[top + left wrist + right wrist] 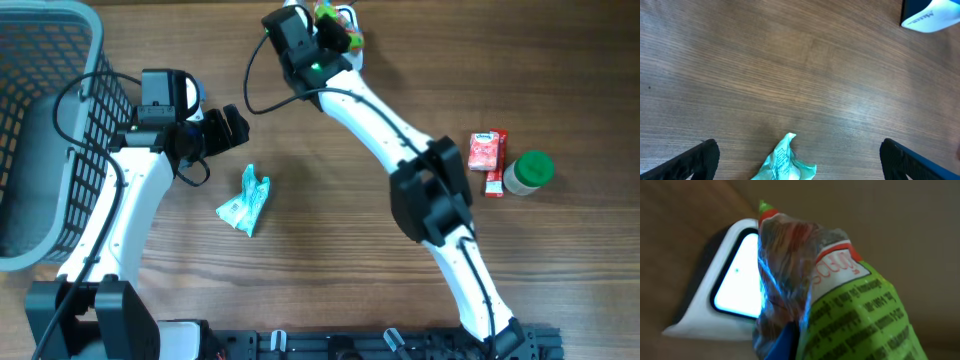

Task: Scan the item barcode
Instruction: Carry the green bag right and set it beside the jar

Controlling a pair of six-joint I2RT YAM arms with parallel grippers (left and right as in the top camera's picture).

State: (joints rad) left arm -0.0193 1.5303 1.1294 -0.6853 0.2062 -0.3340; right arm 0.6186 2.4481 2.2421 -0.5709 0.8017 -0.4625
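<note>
My right gripper (322, 35) is clamped tight on the green crinkly plastic snack bag with a red and white label (850, 310), the item to be scanned, held at the 12 o'clock edge of the brown wooden table (330, 240). I hold it there because the white wedge-shaped barcode scanner with a glowing window (735, 285) sits at that spot. In my right wrist view the bag hangs just in front of the lit window, its printed side turned partly toward the light. I cannot make out a barcode, so I judge the bag may need turning before a reading takes. My left gripper (228, 125) has its fingers spread fully apart and holds nothing. It hovers at about 10 o'clock, well apart from the scanner, which leaves the other arm room to work. Just below it, near the table's middle toward 8 o'clock, lies a crumpled teal plastic wrapper (245, 200), probably another item waiting its turn. A grey plastic mesh basket (40, 100) fills the 9 o'clock edge. At 3 o'clock a small red cardboard carton (485, 155) and a white jar with a green lid (530, 170) stand side by side. Nothing blocks the gap between bag and scanner.
</note>
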